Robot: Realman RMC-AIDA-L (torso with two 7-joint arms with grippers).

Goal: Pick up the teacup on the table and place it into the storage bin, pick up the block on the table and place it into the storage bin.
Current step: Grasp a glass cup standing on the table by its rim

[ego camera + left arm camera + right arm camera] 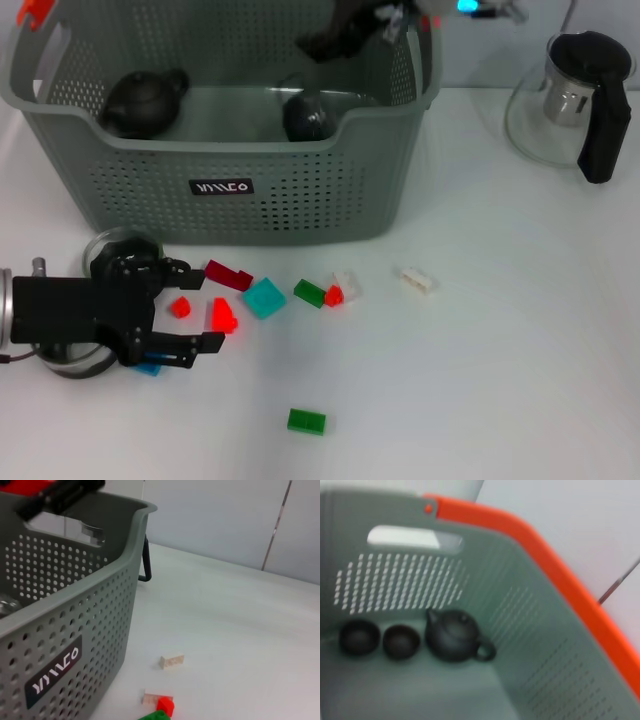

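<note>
Two red blocks (222, 315) sit well below our left gripper's (195, 310) spread fingers; we judge that gripper is waiting; next, it stays open where it is; right gripper (350, 35) unclear.

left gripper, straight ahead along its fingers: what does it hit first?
Unclear: maybe the red block, maybe whatever lies beyond it. The left gripper is open, fingers pointing across the table toward the scattered blocks, and that block sits well below the fingertips. The gripper is well above the table, so it might pass over.

Head looks down; all views share the storage bin (300, 215)
</note>
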